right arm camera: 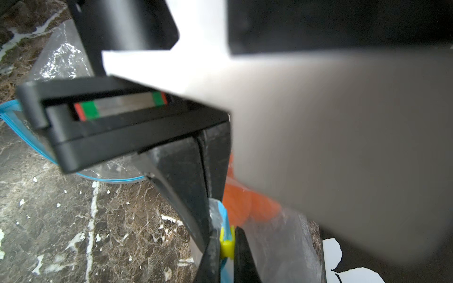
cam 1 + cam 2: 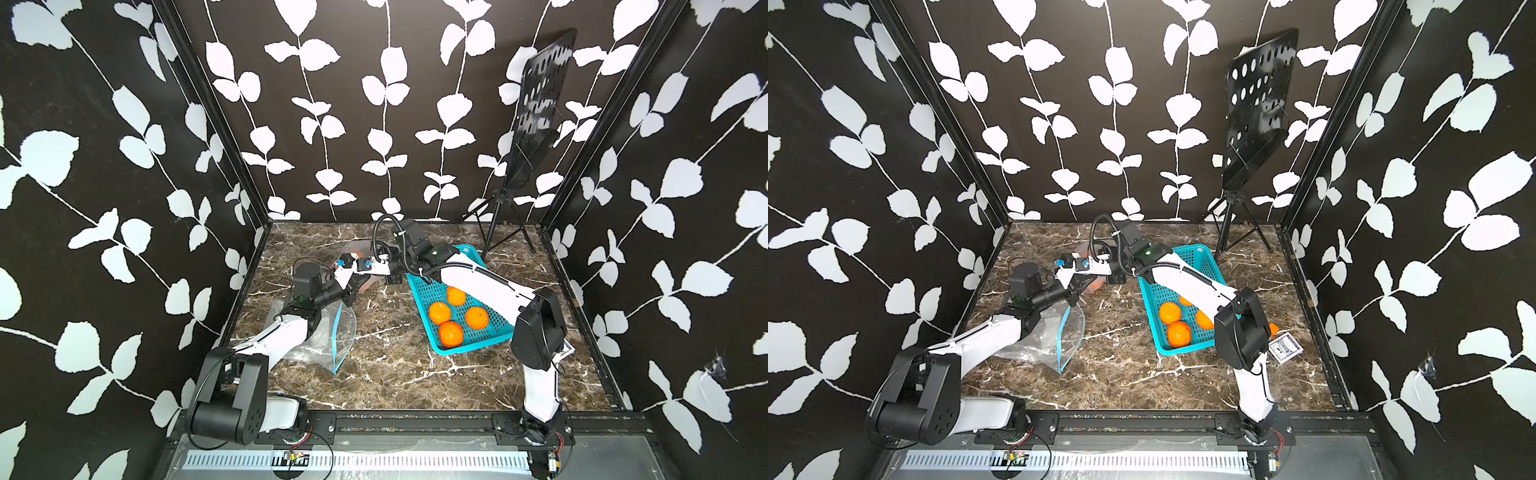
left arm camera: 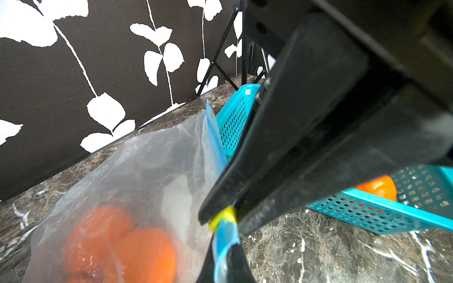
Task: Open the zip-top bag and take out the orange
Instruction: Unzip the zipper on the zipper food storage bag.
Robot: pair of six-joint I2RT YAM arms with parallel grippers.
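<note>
In the far half of the marble table [image 2: 395,374], about a third of the way from the left edge, just beside the far left corner of the teal basket [image 2: 469,349]: the zip-top bag [image 3: 147,166], clear, with at least two oranges [image 3: 144,252] inside. Largely hidden beneath both claws in both top views. Clamped tight on the yellow slider [image 3: 221,218] of the blue zip strip [image 3: 217,147]: the right gripper [image 1: 227,231], jaws fully closed around it. Pinched onto that same strip, just beside the slider: the left gripper [image 3: 225,251], likewise closed. Inside the basket, four loose fruits [image 2: 451,334]. Near the left edge, partly under the left arm, a second clear bag [image 2: 338,336], mouth gaping. Near the right edge, a card box [image 2: 1285,348]. At the far right corner, a black music stand [image 2: 536,104].
</note>
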